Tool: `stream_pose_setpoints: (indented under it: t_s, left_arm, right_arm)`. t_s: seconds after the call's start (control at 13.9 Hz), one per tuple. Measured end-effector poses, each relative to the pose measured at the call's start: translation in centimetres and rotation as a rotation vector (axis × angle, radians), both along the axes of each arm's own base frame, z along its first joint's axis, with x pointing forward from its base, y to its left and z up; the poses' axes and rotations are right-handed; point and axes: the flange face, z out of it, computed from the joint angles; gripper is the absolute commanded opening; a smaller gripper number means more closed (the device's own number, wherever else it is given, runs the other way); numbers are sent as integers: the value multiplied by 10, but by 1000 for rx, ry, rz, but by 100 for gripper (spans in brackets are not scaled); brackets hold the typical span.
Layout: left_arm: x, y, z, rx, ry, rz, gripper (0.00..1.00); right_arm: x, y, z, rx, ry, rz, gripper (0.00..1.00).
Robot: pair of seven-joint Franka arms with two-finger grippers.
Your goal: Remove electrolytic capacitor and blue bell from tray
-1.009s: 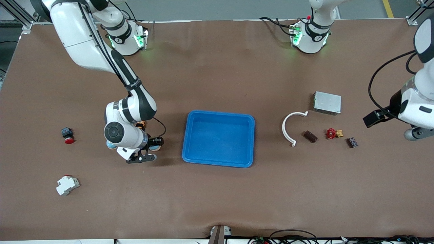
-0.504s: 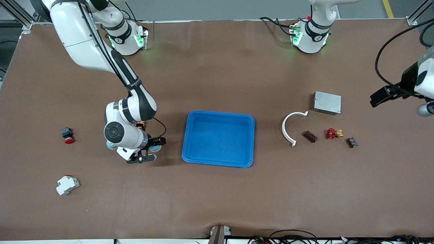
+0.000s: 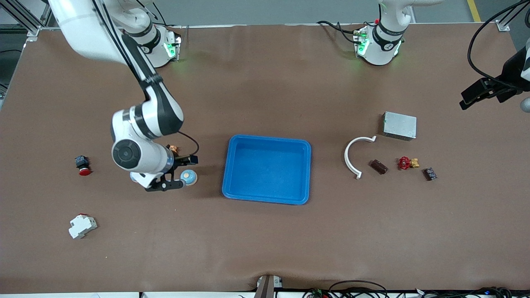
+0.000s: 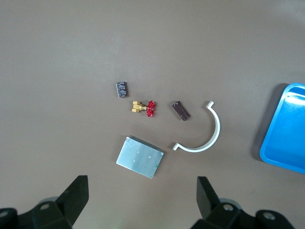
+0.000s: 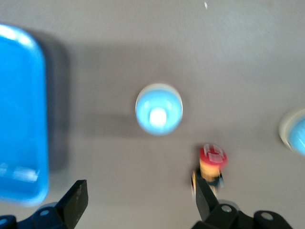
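Observation:
The bell (image 3: 189, 177), a light blue dome with a pale knob, sits on the table beside the blue tray (image 3: 267, 138), toward the right arm's end. It also shows in the right wrist view (image 5: 158, 116). My right gripper (image 3: 164, 185) is open and empty, lifted beside the bell; in its own view (image 5: 140, 205) nothing lies between the fingers. A small black component (image 3: 430, 174) and a dark brown one (image 3: 379, 167) lie toward the left arm's end. My left gripper (image 4: 142, 200) is open and empty, high over the table's end near the metal box (image 4: 140, 163).
A second blue dome (image 5: 298, 136) and a small red-and-yellow part (image 5: 212, 164) lie close to the bell. A red push button (image 3: 83, 164), a white breaker (image 3: 82, 226), a white curved piece (image 3: 351, 167) and a red valve (image 3: 405, 162) also lie on the table.
My right gripper has risen and shifted toward the right arm's end, uncovering the bell, which stays on the table. My left arm has moved up and away toward its base side.

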Motion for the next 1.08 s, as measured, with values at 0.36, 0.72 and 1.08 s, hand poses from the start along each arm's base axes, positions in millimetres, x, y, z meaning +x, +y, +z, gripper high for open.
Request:
stream_pose_setpoints:
  t_s: [0.36,0.72,1.08]
  left_arm:
    - [-1,-8,-2,0,-2,-17,100]
    - [-16,-6,18,1,-16,-60,100]
    - [-20,-5,22,1,-17,-60,100]
  right_arm:
    - [-47,-22,135,-33,51,4,100]
    - [-72,-63,219,-44,40,-41,100]
    - [-54,-127,242,-34,-4,-153,100]
